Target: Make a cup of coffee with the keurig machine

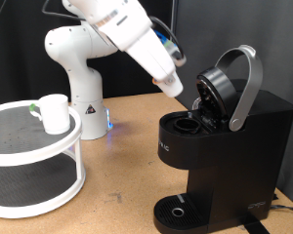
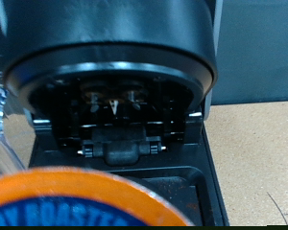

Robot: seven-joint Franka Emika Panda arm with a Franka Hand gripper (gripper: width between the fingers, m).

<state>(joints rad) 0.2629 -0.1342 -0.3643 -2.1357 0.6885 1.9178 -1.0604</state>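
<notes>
Currently the gripper (image 1: 193,95) hovers above the open keurig machine (image 1: 220,146); its grip state is unclear. Misalignment could jam the pod (image 2: 82,203).

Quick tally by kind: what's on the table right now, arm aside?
Boxy matte black Keurig coffee machine, lid open: 1
Plain white ceramic mug: 1
White round two-tier rack holding the mug: 1
Orange-rimmed coffee pod, by the end effector: 1
Total: 4
</notes>
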